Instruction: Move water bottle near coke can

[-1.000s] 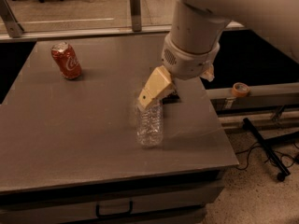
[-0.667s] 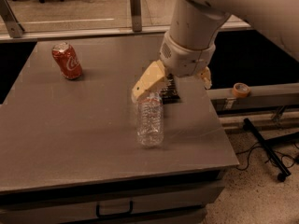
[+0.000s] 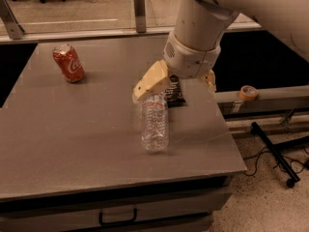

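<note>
While the task is to bring the water bottle (image 3: 154,123) over by the coke can (image 3: 68,63), nothing is held yet. Nearest me, back from the table's (image 3: 72,149) front edge, the bottle seems to lie on its side right of centre, its base toward me and its far end tucked under one pale finger (image 3: 150,82); I cannot tell whether they touch. Just behind it the gripper (image 3: 174,92) hangs low over a flat black packet (image 3: 176,99), jaws spread wide and empty. The can sits well apart at the far left corner.

To do this grasp well, I would centre the jaws across the bottle's ribbed middle, not its end, and come down squarely. A round, light bottle will likely roll if only one finger nudges it. The close should be gentle, since thin plastic buckles.
</note>
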`<state>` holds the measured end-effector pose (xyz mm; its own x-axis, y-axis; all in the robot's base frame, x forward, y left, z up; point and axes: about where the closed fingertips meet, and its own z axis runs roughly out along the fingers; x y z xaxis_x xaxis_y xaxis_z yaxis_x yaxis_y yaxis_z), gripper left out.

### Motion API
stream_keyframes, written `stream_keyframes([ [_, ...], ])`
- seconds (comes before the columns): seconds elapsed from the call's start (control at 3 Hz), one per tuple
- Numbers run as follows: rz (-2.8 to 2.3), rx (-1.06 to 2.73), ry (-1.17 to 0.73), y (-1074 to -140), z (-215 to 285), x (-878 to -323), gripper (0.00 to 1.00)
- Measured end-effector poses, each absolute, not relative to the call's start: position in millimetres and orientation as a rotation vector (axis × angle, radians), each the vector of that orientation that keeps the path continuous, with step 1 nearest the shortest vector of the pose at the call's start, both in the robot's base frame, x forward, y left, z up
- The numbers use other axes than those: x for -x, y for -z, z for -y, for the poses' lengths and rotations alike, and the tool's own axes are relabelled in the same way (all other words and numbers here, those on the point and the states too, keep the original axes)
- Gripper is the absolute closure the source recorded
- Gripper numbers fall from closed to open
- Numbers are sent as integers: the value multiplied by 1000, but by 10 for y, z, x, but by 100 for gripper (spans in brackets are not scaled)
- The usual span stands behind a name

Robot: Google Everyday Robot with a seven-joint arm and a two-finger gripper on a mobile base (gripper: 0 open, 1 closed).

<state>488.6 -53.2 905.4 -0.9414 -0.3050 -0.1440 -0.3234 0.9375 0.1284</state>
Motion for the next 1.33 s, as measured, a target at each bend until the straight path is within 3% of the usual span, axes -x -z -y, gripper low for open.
stream_keyframes([
  [0.67,-3057,340,-471,-8915,321,-4909,0],
  [1.33,-3041,319,-405,-8617,97,-4868,0],
])
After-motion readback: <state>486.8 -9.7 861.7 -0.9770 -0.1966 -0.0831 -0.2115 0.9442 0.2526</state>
